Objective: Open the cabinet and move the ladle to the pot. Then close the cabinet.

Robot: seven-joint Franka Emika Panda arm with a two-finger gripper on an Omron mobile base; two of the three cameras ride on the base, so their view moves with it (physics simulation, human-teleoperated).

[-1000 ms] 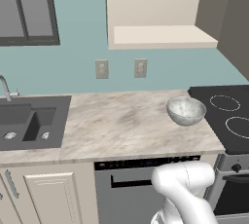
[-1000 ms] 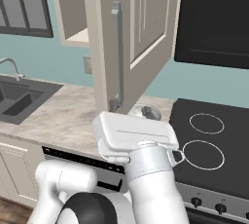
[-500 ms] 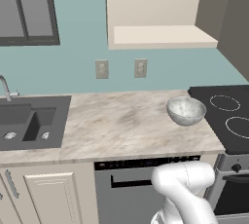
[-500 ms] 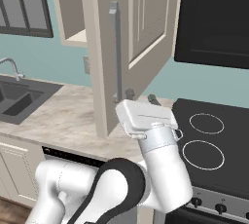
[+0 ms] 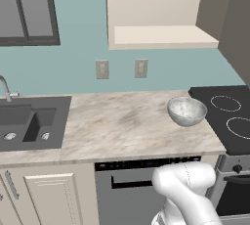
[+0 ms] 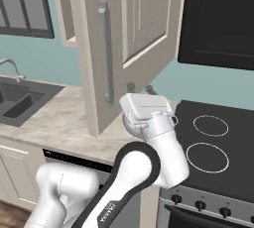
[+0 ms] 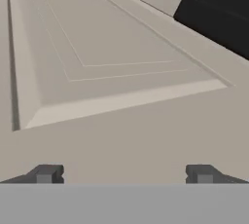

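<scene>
Cabinet (image 6: 134,28) door stands swung out over the bench (image 5: 122,126), its bar handle (image 6: 105,53) just left of the raised wrist. The gripper (image 7: 124,174) is spread wide and empty, facing the door's raised panel close up. Neither ladle nor pot can be made out. Probably best to keep pushing the door shut from its outer face

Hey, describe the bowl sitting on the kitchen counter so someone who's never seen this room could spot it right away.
Start at the black glass cooktop on the right end of the marbled beige countertop. Just left of the cooktop's edge, below the open shelf of the beige upper wall cabinet, sits the speckled grey-white rounded bowl. It is the one loose item on that stretch; the dark sink lies at the far left.
</scene>
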